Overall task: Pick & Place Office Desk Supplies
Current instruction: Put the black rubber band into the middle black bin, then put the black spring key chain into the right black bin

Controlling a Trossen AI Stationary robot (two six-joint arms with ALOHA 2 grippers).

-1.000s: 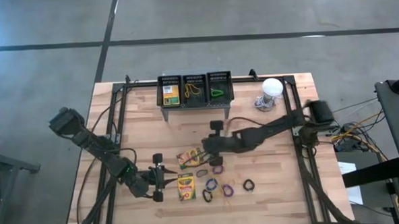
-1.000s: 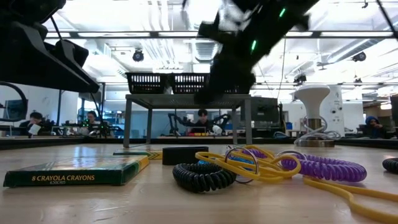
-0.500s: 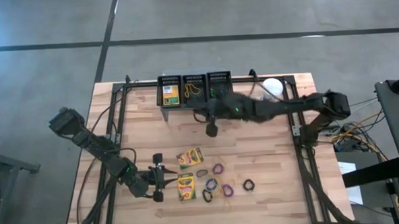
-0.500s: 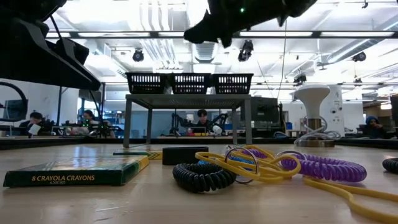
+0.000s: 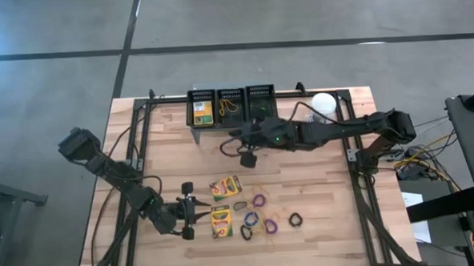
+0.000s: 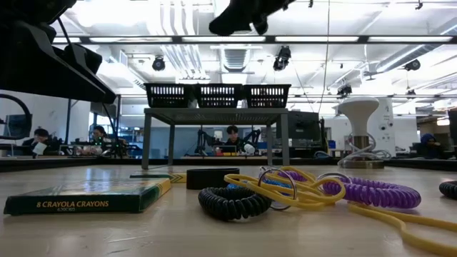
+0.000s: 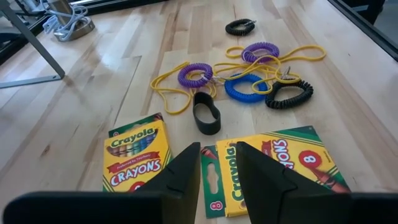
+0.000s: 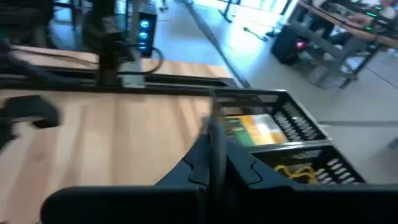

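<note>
— Where are we in the sort?

— Mid-delivery, we judge. Our right jaws are raised near the three baskets on the stand, pressed tight together; whether a thin band sits between them we cannot tell.

— And the left?

— Our left jaws stand narrowly parted, empty, just over the two crayon boxes on the counter. The bands and coils lie beside them.

— Next?

— We must line the right jaws over the proper basket before any release.
</note>
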